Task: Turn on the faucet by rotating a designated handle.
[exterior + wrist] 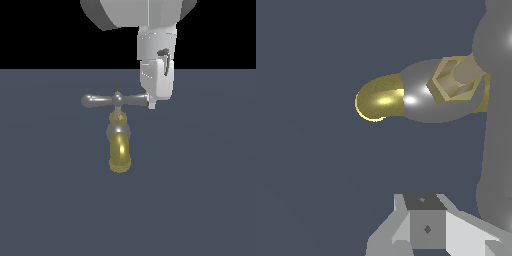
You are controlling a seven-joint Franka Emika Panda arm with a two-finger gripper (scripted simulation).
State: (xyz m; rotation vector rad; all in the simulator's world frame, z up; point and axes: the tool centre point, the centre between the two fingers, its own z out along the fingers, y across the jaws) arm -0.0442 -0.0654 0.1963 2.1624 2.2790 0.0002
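Faucet (pixel 120 150): glossy gold curved spout, grey collar. Handle (pixel 102 100): smooth silver crossbar, bulbous ends. Pincer (pixel 151 104) at one end; grip state cannot be told

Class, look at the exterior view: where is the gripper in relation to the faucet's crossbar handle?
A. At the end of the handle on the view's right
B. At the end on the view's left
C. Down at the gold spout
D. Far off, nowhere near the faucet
A: the gripper sits at the end of the handle on the exterior view's right, well above the spout.
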